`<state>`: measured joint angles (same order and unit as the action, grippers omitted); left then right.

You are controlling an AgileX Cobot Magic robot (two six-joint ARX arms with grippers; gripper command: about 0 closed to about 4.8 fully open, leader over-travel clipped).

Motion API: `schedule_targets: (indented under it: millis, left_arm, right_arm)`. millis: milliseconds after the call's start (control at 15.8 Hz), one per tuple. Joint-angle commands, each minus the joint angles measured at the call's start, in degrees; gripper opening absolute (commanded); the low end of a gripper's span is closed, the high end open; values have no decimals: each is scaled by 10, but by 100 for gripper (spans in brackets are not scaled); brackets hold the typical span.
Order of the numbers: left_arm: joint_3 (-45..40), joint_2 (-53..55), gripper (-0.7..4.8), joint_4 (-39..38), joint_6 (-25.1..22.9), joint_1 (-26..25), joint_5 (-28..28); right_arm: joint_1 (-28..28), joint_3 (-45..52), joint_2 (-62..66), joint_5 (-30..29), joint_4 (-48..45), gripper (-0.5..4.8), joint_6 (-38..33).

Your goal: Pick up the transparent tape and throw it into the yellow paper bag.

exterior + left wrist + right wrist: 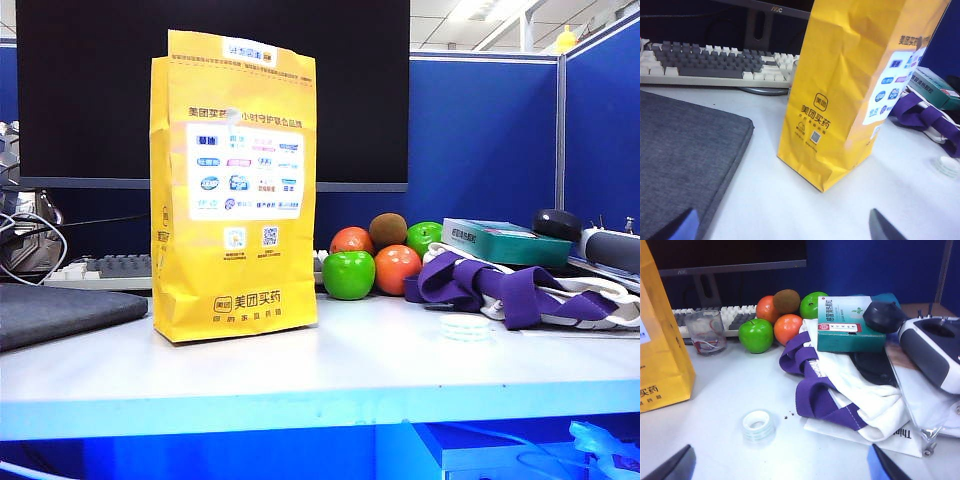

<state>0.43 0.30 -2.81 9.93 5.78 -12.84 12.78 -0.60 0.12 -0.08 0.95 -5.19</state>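
Note:
The transparent tape (758, 424) lies flat on the white table, a small clear roll beside the purple-and-white bag; it shows too in the exterior view as the tape (466, 327) and in the left wrist view as the tape (947, 165). The yellow paper bag (234, 185) stands upright at table centre-left, also seen as the bag (850, 90) and the bag (660, 340). My right gripper (782, 467) hangs open just short of the tape, nothing between its fingers. My left gripper (782, 227) is open over bare table in front of the bag. Neither gripper appears in the exterior view.
Green apples, oranges and a kiwi (375, 260) cluster behind the tape. A purple-and-white cloth bag (840, 390) with a teal box (845, 322) lies beside it. A glass cup (705, 331), keyboard (715, 62), grey pad (685, 160) and monitor sit further off.

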Motion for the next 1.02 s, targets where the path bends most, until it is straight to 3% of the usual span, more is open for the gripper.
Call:
schedule_targets:
  millis: [63, 317, 508, 762, 1016]
  left_arm:
    - [1, 0, 479, 3, 0, 0, 0]
    - [5, 0, 479, 11, -3, 0, 1]
    - [59, 18, 479, -51, -12, 0, 66]
    - [80, 97, 479, -17, 23, 0, 66]
    - [273, 292, 479, -1, -37, 0, 64]
  right_arm:
    - [0, 5, 0, -1, 10, 479, -7]
    - [0, 5, 0, -1, 7, 479, -7]
    - [0, 5, 0, 10, -13, 479, -24]
    - [2, -13, 1, 15, -18, 479, -30]
    - [2, -95, 103, 64, -109, 479, -33]
